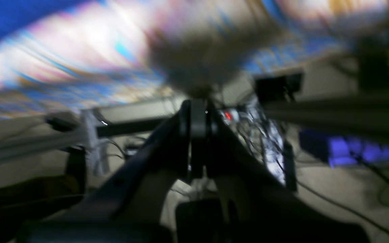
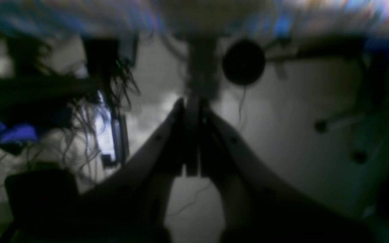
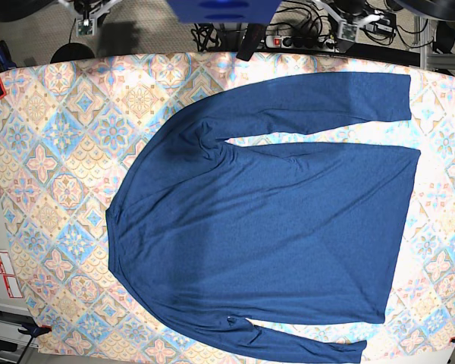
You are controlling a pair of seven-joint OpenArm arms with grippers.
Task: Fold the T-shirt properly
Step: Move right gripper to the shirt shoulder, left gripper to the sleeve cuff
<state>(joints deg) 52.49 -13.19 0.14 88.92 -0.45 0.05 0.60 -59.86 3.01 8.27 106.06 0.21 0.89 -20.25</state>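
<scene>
Both grippers read as closed to us. From its wrist view, the left gripper [image 1: 198, 116] has its 2 dark fingers pressed together along a thin seam, with nothing between them. From the other wrist view, the right gripper [image 2: 191, 111] looks the same: its 2 fingers meet tip to tip and hold nothing. Both wrist views are heavily blurred and point away from the work surface, toward a pale floor, tangled cables [image 1: 265, 141] and dark frame bars, so we cannot make out much more there.

In the base view we see the T-shirt [image 3: 280, 227], dark navy and long-sleeved, spread flat and unfolded on the table's patterned cloth [image 3: 53, 174]. Its collar points to the view's left and its hem runs down the right side. 1 sleeve [image 3: 318, 106] lies stretched along the top, toward the right edge of the cloth; the other sleeve [image 3: 296, 345] runs along the bottom edge. Both grippers show partly at the top edge of this view, and nothing touches the garment.
</scene>
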